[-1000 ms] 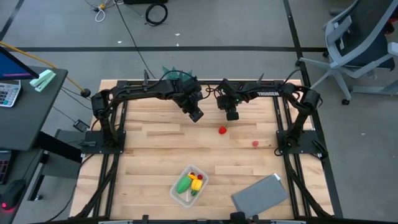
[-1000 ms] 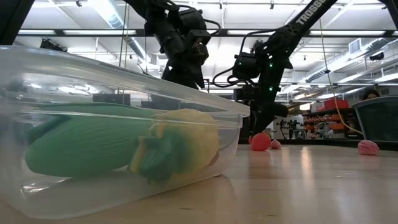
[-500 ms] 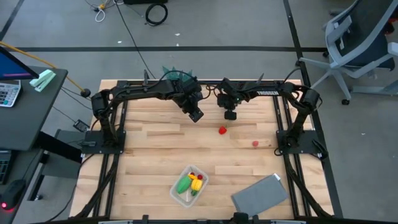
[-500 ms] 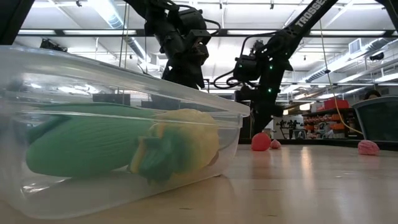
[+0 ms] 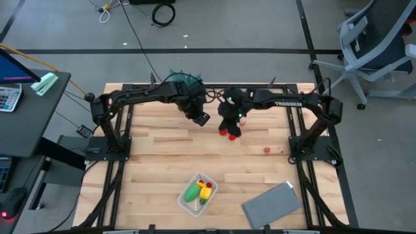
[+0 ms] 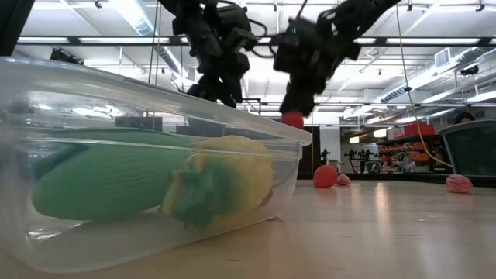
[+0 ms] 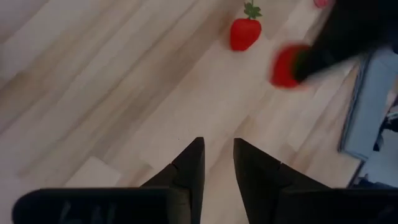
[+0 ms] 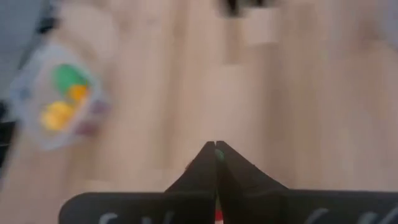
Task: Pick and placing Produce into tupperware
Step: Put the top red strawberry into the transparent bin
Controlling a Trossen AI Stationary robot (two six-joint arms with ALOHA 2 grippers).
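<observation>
Right claw [image 6: 292,116] grips red produce [image 6: 292,119] above table [image 5: 156,156].

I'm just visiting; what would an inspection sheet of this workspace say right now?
Surface: wooden table, bare planks.
Job's things: tupperware holds green, yellow and red produce; strawberry and pink piece lie loose on the table.
Clutter: grey sheet, spiky plant.
Grippers: right gripper shut on a red piece, lifted above the table; left gripper open, empty, beside it.
Cables: black coil on the floor.
Surroundings: office chair, side desk.
</observation>
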